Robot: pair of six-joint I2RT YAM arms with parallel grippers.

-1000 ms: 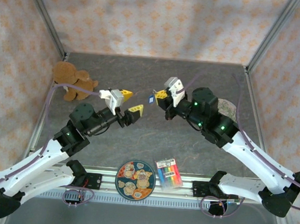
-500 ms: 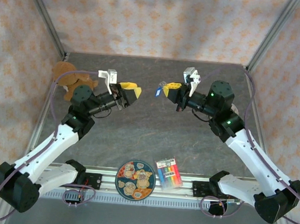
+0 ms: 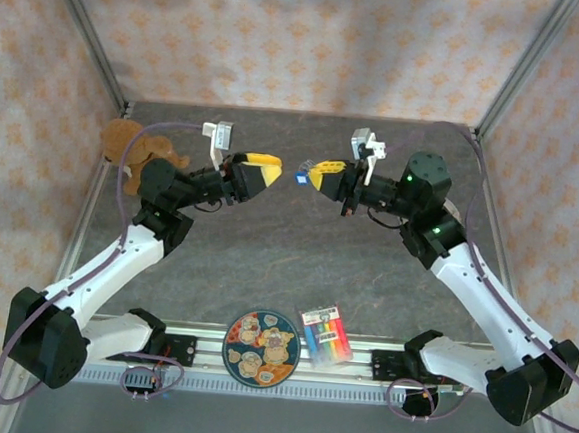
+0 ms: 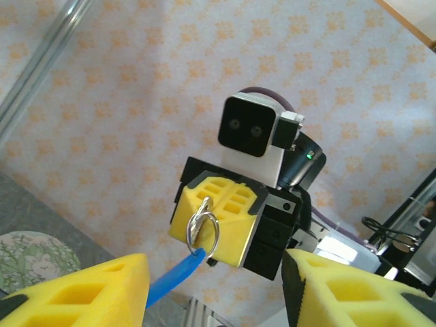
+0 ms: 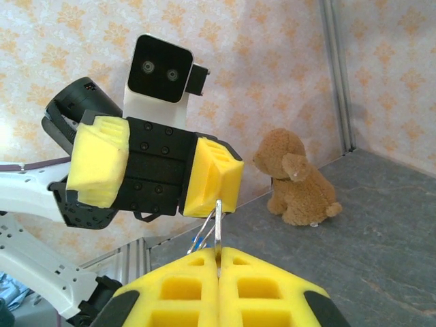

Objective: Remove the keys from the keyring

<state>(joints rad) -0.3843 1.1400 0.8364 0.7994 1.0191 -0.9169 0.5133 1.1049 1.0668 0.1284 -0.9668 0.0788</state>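
My right gripper (image 3: pixel 313 173) is held in the air, shut on the small silvery key (image 5: pixel 218 228). The key stands edge-on out of the seam between the yellow pads. The keyring (image 4: pixel 206 230) hangs from it in front of the shut pads (image 4: pixel 225 204), and a blue tag (image 4: pixel 176 278) dangles off the ring. My left gripper (image 3: pixel 269 171) faces it a short gap away, open, with nothing between its yellow fingers (image 4: pixel 75 293). In the right wrist view the left gripper (image 5: pixel 157 174) sits just behind the key tip.
A brown teddy bear (image 3: pixel 135 144) sits at the back left of the grey table. A patterned plate (image 3: pixel 261 348) and a rainbow-striped card (image 3: pixel 324 335) lie by the near rail. A floral plate (image 4: pixel 27 255) lies at the right. Metal posts frame the corners.
The left arm has risen and swung toward the back, bringing its gripper level with the right one, and its jaws have narrowed a little. The right gripper lifted slightly, still holding the key.
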